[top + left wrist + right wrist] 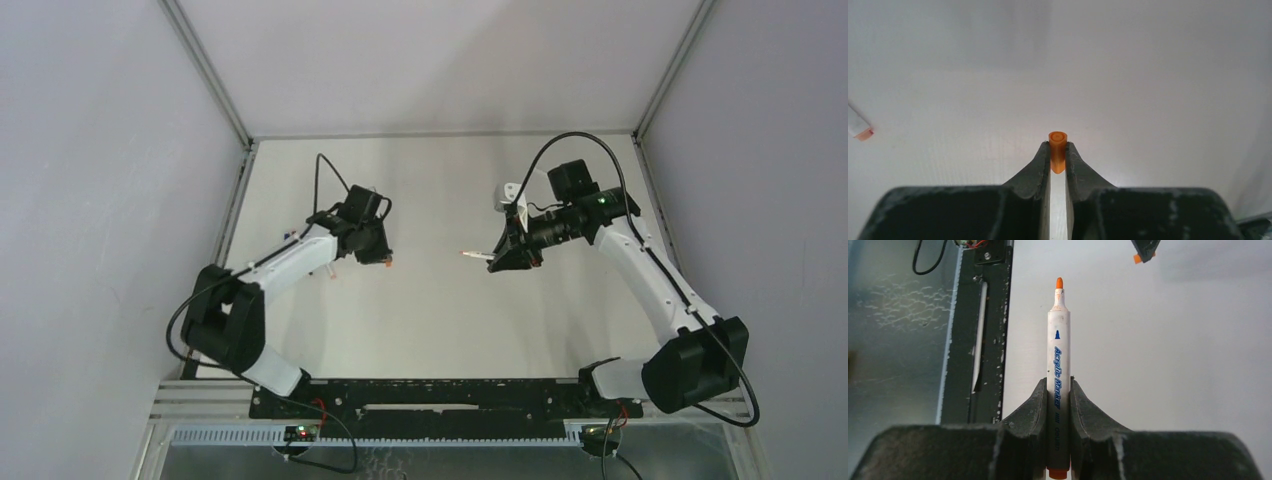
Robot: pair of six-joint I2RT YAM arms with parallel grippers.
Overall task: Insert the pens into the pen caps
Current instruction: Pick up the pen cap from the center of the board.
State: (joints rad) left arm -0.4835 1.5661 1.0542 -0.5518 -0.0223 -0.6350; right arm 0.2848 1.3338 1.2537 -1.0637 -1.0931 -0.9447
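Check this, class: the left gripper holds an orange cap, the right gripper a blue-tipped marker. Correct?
No. The right wrist view shows the marker has an orange tip, not blue. The left gripper holds the orange cap, the right gripper the marker.

A short orange plastic cap (1058,145) is pinched at the fingertips of the left gripper (1058,159), its round open mouth facing outward. A white-barrelled marker pen (1058,340) printed "Acrylic Marker" in blue is clamped in the right gripper (1058,395). Its bare orange tip points roughly toward the cap, well apart from it. A second white pen (858,125) with a pinkish-red end lies on the table.
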